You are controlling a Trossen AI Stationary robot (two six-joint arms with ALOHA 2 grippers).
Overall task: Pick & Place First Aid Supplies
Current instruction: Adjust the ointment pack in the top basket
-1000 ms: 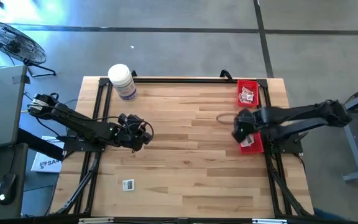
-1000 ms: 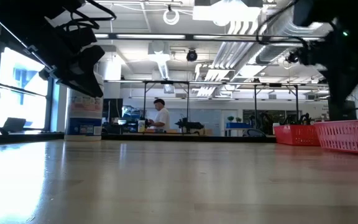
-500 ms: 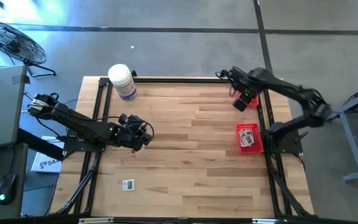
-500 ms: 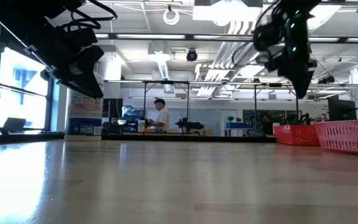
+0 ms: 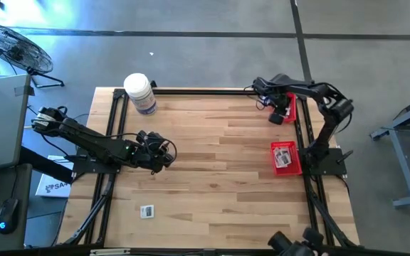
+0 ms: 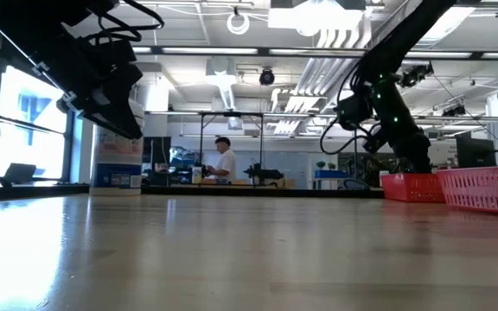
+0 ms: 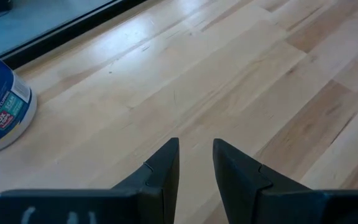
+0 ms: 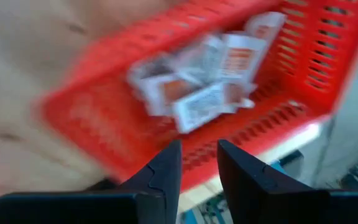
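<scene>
Packets first, since that's what matters here. These first aid supplies (image 8: 197, 93) are tiny flat sachets, so we'd guess they weigh next to nothing, bend easily and are slick on the outside. Lying flat, they give the fingers almost nothing to bite on. Our call would be to go for an edge or corner that sticks up out of the pile, or pinch one across its thin side. They probably slide before they lift.

Where they are: a heap sits in the far red basket (image 8: 316, 62) at the far right of the table (image 5: 219, 185), a few more lie in the near red basket (image 5: 273, 161) just in front of it, and one loose packet (image 5: 146, 210) sits alone at the near left.

The right gripper (image 5: 279, 114) hangs right over the far basket. Its fingers are a little apart with nothing between them, so it's empty. The left gripper (image 7: 196, 162) waits mid-left above bare wood, also slightly parted and holding nothing.

Counts:
- two arms
- two red baskets
- one big white jar (image 5: 139, 93) at the far left
- one loose packet

The heap in the far basket looks like five or six packets, but it's too blurred for us to be sure.
</scene>
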